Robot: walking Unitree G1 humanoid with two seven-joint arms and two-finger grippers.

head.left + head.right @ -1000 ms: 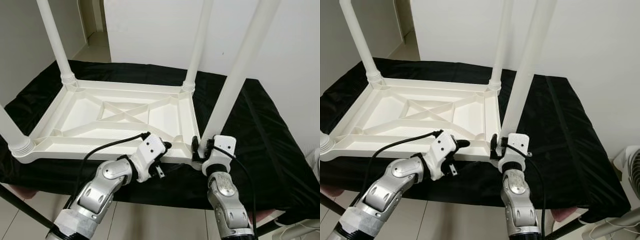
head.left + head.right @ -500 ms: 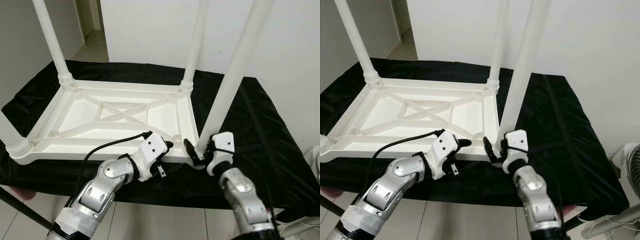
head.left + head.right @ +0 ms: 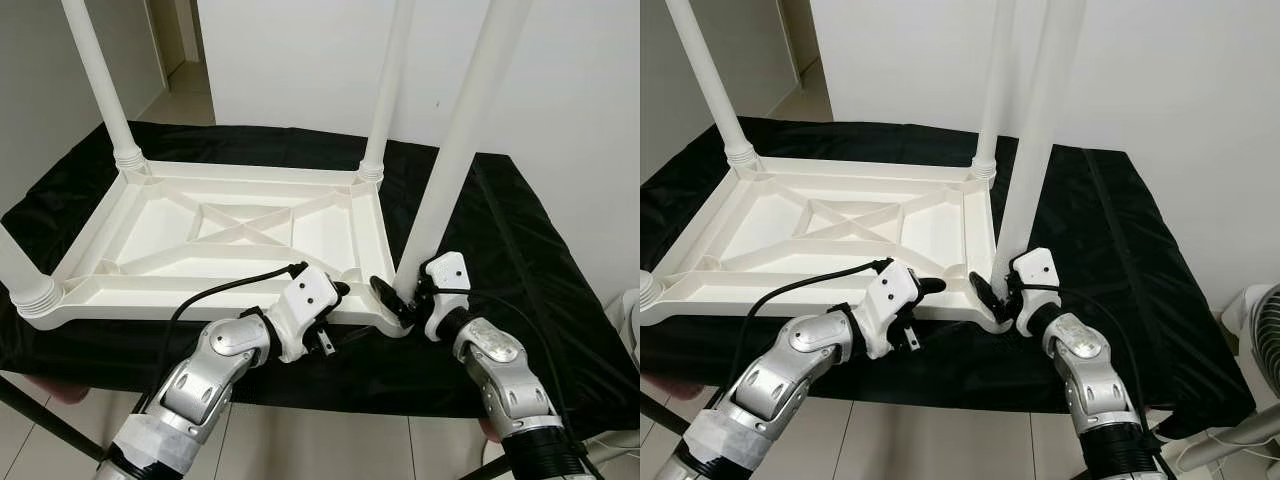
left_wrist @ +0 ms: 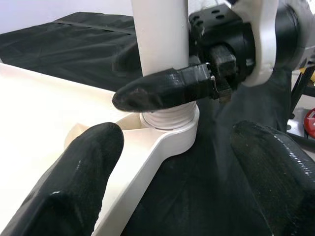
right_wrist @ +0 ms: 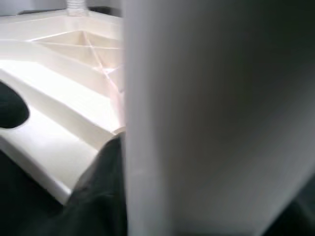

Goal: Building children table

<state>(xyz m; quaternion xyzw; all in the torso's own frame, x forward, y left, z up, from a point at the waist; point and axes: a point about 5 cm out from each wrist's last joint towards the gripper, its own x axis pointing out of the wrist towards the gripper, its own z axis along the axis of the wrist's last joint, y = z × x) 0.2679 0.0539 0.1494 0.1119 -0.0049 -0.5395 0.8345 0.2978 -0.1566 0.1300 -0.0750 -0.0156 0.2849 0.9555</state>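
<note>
The white table top (image 3: 230, 235) lies upside down on a worktop under a black cloth (image 3: 520, 260), so its corner sockets face up and the legs can be stood in them. All four legs stand in their sockets. The right tool (image 3: 405, 300) is clenched round the base of the near-right leg (image 3: 455, 160), just above the threaded collar, probably to twist it tight. The left tool (image 3: 923, 290) rests against the near rim of the table top just to the left, fingers spread and grasping nothing, likely steadying the frame against the turning.
</note>
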